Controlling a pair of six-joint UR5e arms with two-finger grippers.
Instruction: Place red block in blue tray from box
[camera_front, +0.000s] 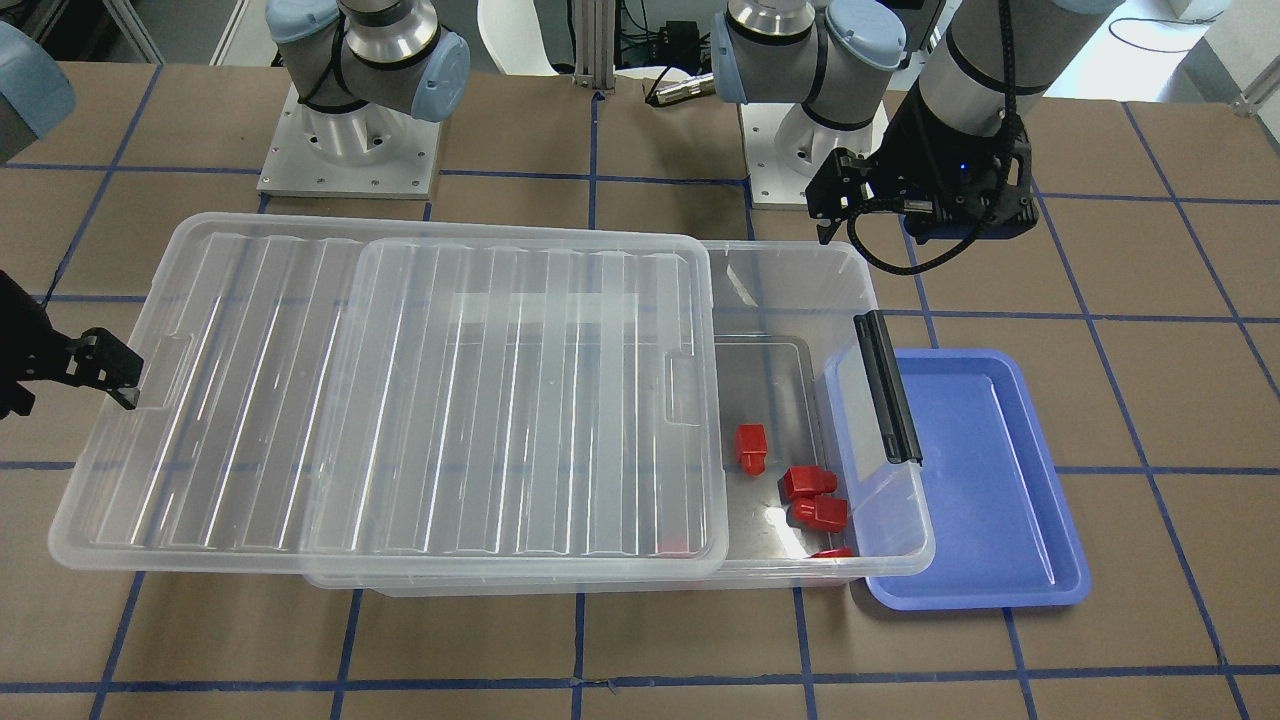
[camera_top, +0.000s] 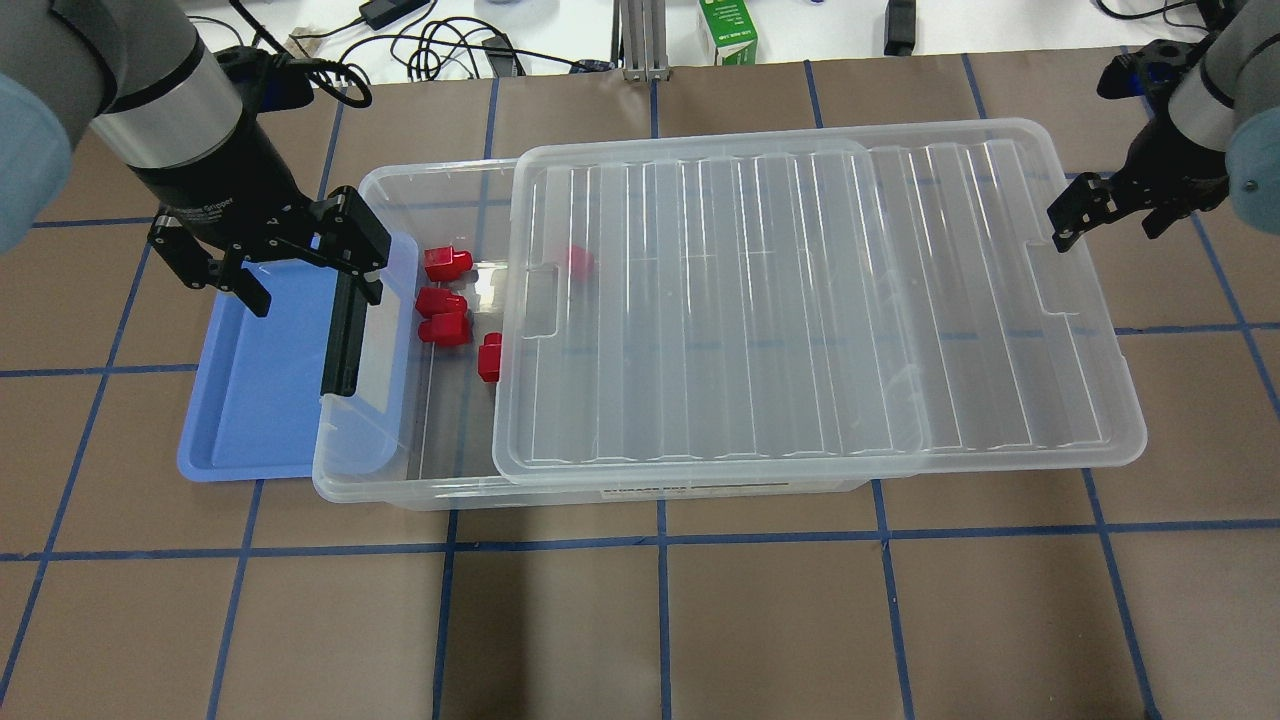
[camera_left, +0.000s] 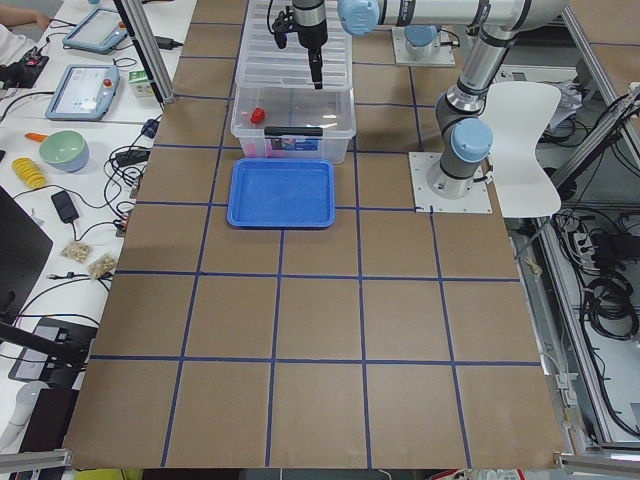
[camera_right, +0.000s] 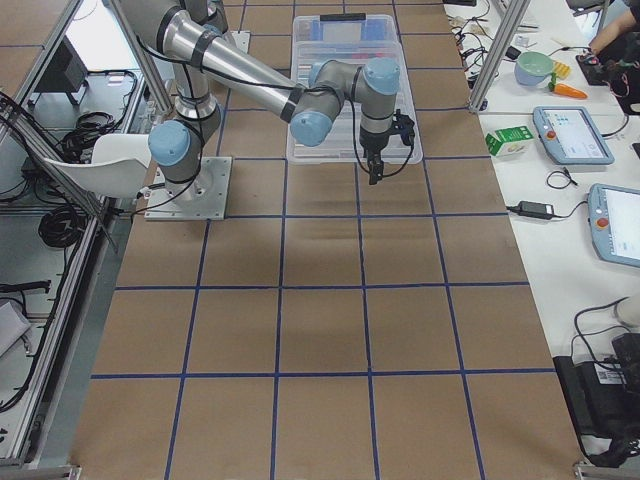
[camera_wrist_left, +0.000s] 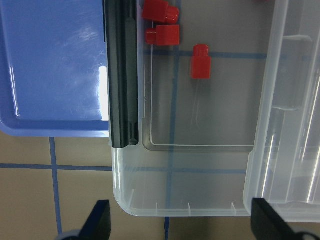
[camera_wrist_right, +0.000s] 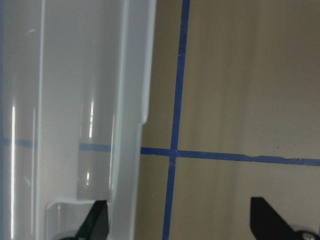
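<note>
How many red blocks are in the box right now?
5: four red blocks in the box's open end, a fifth under the lid; others may be hidden there.

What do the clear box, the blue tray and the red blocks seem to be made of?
Red blocks: seemingly smooth opaque plastic, evenly coloured. Box: probably clear glossy plastic; blocks show through its wall. Blue tray: likely glossy moulded plastic; light glints on it.

From my console, the large clear plastic storage box (camera_top: 360, 480) lies lengthwise near the bench's (camera_top: 640, 620) far edge. Its ribbed clear lid (camera_top: 800, 300) rests on top, overhanging the right end. The shallow blue plastic tray (camera_top: 250, 400) sits against the box's left end. Four small red plastic blocks (camera_top: 441, 301) lie in the uncovered left part, and a fifth (camera_top: 580, 260) lies under the lid's edge.
</note>
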